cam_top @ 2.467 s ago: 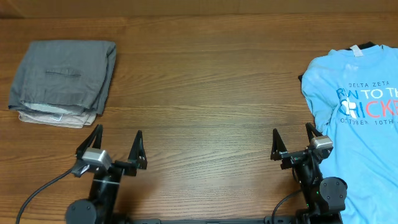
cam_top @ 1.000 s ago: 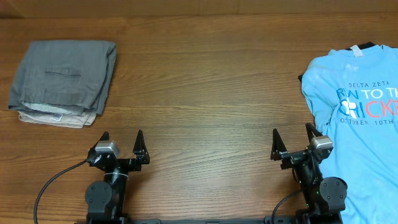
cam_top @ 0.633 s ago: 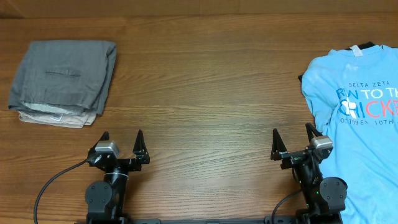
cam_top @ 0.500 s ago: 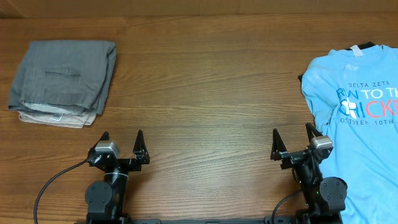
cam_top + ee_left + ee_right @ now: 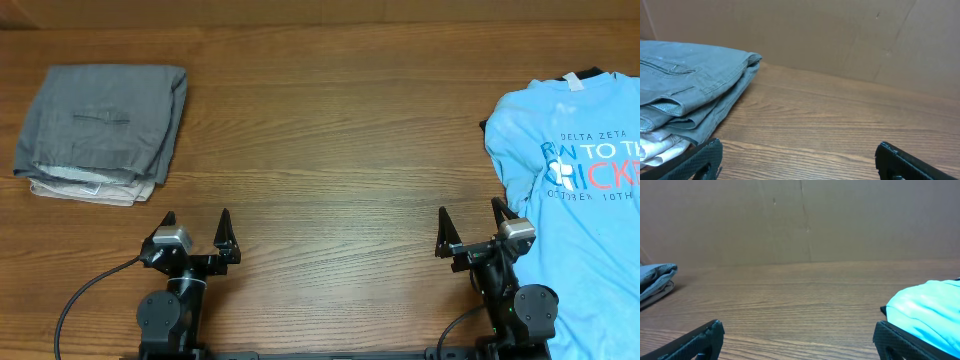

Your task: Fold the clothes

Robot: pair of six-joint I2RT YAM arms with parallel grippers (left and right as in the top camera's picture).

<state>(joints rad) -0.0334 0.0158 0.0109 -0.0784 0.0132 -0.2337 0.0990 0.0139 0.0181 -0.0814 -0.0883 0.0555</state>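
Note:
The dark grey shorts (image 5: 105,118) lie folded at the far left of the table, stacked on a beige folded garment (image 5: 85,190). They also show in the left wrist view (image 5: 687,92), with the beige garment (image 5: 655,150) under them. My left gripper (image 5: 195,232) is open and empty near the front edge, below and right of the shorts. My right gripper (image 5: 466,226) is open and empty near the front edge, just left of a light blue T-shirt (image 5: 575,180).
The light blue printed T-shirt lies spread at the right, over a dark garment (image 5: 590,73); its edge shows in the right wrist view (image 5: 925,307). A brown cardboard wall (image 5: 800,220) stands behind the wooden table (image 5: 330,150).
The left arm has moved down and turned slightly right near the front edge since the earliest frame, then stayed still. The right arm and the clothes have not moved.

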